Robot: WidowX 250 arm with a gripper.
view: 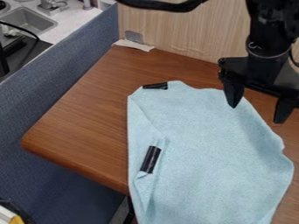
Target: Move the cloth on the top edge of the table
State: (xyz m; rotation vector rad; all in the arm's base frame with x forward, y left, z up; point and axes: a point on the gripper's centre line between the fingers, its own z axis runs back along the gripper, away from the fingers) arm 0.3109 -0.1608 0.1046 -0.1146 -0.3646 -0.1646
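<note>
1. Your black two-finger gripper (258, 113) hangs at the far right, its fingers released and spread wide.
2. You have the pale-blue fabric cloth (204, 153) on the brown wooden table (81, 118), draping over its near edge.

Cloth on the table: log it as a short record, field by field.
object: cloth, light blue, folded along its picture-left side
support: brown table; cloth runs past its near edge
markings: two black strips, at upper-left corner and on left fold
tool: gripper, open, at the cloth's upper-right edge
held: nothing
</note>
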